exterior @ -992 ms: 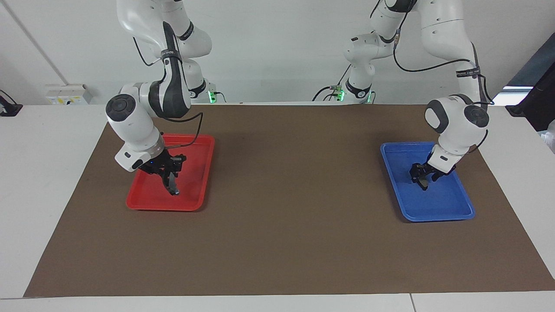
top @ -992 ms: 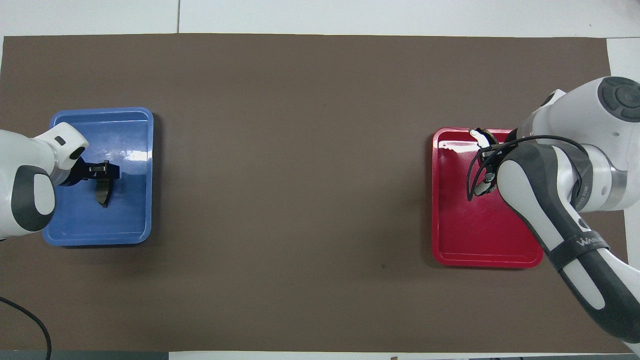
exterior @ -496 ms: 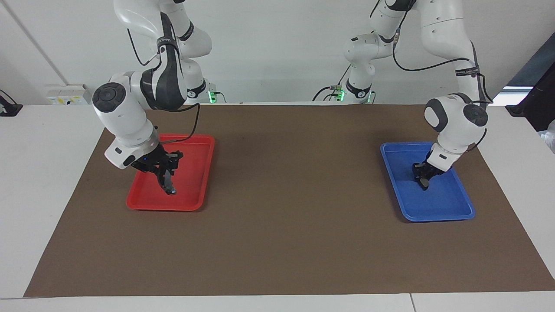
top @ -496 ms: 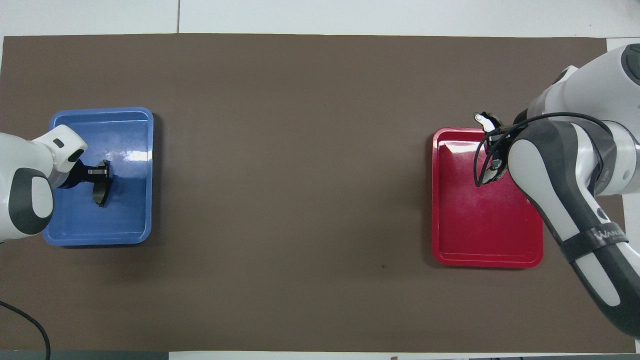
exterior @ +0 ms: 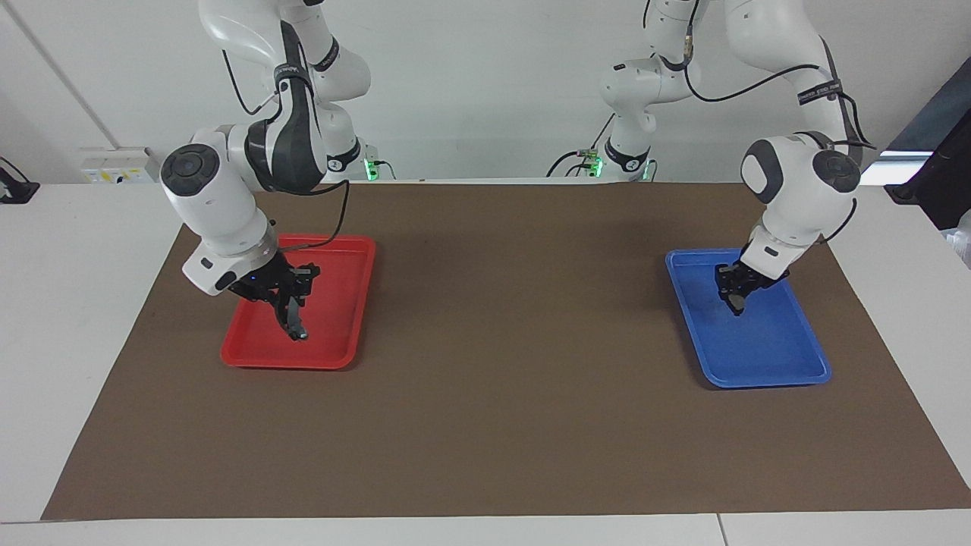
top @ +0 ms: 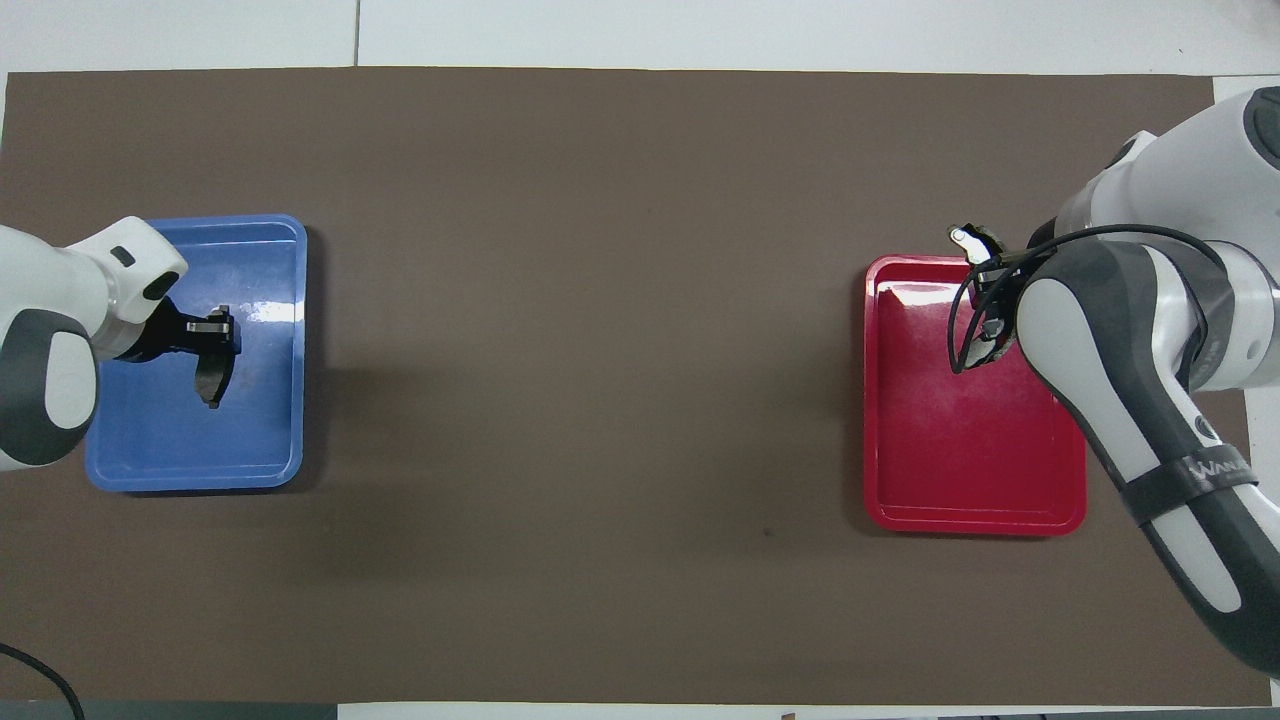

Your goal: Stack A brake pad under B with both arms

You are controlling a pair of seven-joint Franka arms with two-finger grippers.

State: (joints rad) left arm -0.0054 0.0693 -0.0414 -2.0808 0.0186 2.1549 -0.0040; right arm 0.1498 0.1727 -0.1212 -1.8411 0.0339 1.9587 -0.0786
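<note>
With both claws clamped, left claw (exterior: 736, 305) on B (top: 212, 372), right claw (exterior: 297, 331) on A brake pad (exterior: 300, 329), lift level, carry to mid-surface.

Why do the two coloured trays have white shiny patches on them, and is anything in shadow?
Overhead view: room light glares off the glossy blue tray beside the curved pad, and off a corner of the red tray. Facing view: the trays show little glare, and each casts a narrow dark shadow on the brown mat.
</note>
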